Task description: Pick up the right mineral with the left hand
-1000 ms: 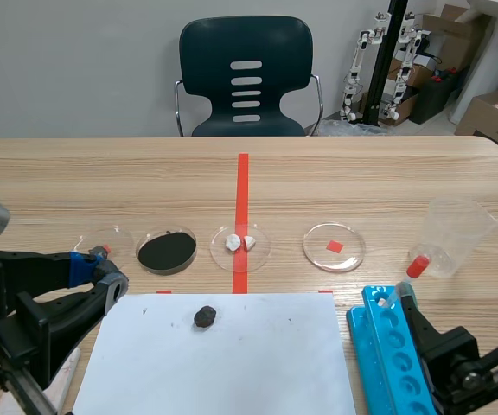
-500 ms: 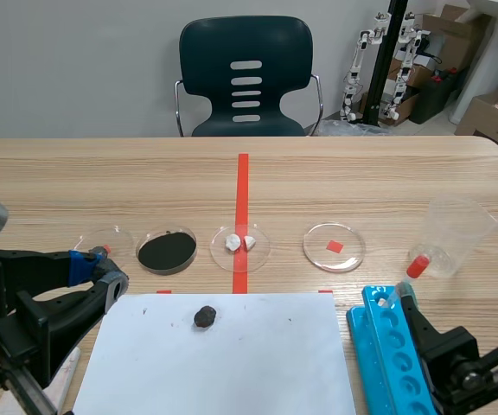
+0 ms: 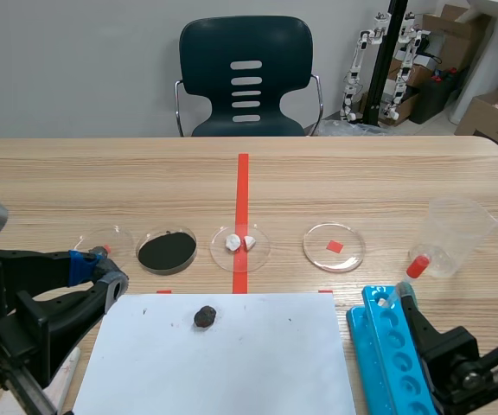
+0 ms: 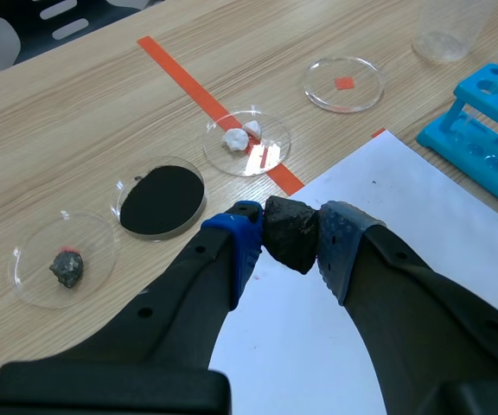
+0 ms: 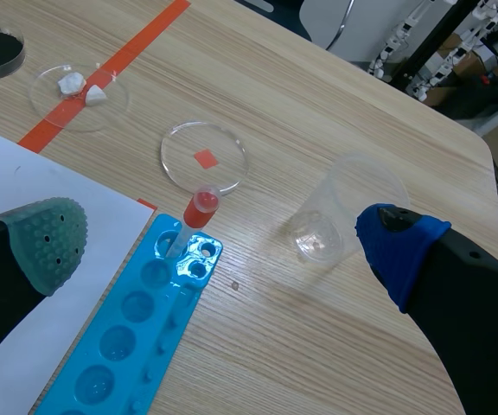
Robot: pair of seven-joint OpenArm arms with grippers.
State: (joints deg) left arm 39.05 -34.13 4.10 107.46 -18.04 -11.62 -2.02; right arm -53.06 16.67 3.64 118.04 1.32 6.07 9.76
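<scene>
A dark lumpy mineral (image 3: 204, 316) lies on the white paper sheet (image 3: 232, 363), near its far edge. My left gripper (image 3: 98, 270) hovers mostly shut over the paper's left corner, clearly apart from that mineral. In the left wrist view a second dark mineral (image 4: 289, 235) is held between the blue pads (image 4: 245, 238). A small grey mineral (image 4: 67, 266) sits in a clear dish further left. My right gripper (image 5: 223, 235) stands wide open above the blue rack, holding nothing.
Across the table stand a dish of black powder (image 3: 167, 250), a dish with white pieces (image 3: 240, 245) on the red tape, and a dish with a red square (image 3: 334, 246). A clear cup (image 3: 456, 233), a red-capped tube (image 3: 415, 266) and a blue tube rack (image 3: 387, 346) are at the right.
</scene>
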